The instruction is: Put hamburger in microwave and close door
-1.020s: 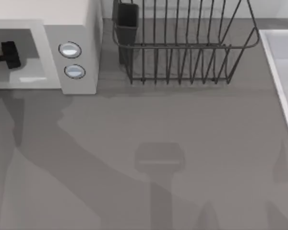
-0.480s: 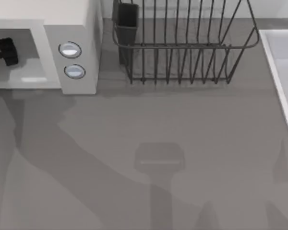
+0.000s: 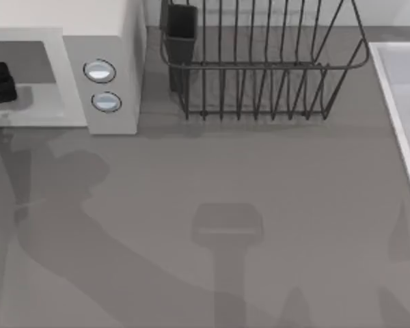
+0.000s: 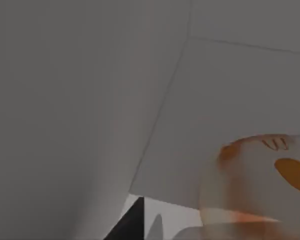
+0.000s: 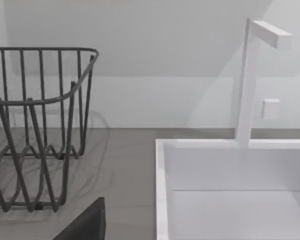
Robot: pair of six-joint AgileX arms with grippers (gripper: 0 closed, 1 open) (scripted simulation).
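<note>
The microwave (image 3: 102, 82) is seen at the far left of the bench (image 3: 260, 205), an off-white box with its grey cavity open toward the near side and two round silvery-blue knobs (image 3: 100, 71) set one above the other on its right panel. The left hand (image 3: 0, 80) is seen as a dark shape inside the cavity, at the left edge of the top view, above the cavity floor. Whether this hand is wide or narrow cannot be told.

In the left wrist view the grey inner walls of the microwave are shown close up, and the hamburger (image 4: 260, 180) is seen against them as a pale, bun-coloured round with orange markings, held in the left hand close to the camera. A dark finger (image 4: 132, 222) of the left hand is seen beside it.

A dark wire dish rack (image 3: 260, 61) is placed on the bench to the right of the microwave, and a white sink (image 3: 403, 102) is set at the right edge. In the right wrist view the rack, the sink basin and a white faucet (image 5: 250, 80) are shown; the state of the right hand cannot be told.
</note>
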